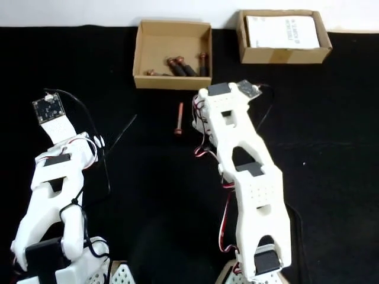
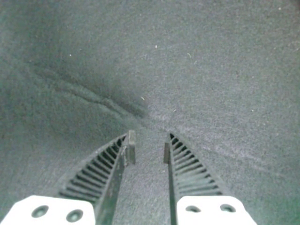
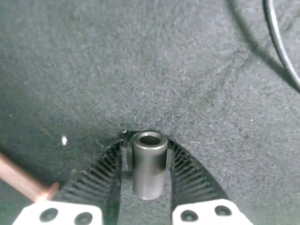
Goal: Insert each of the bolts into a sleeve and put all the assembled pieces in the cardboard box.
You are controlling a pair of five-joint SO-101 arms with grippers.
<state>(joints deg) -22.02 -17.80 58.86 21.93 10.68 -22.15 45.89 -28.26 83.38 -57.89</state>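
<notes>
1. We see the left arm's fingers a little apart, with nothing between them, over the black table.
2. The right arm's fingers are squeezed on a gray sleeve.
3. In the high view, one bolt lies on the table near the middle of the frame.
4. Higher up, the cardboard box holds some finished pieces.
5. In the upper right, a second box holds white paper.
</notes>
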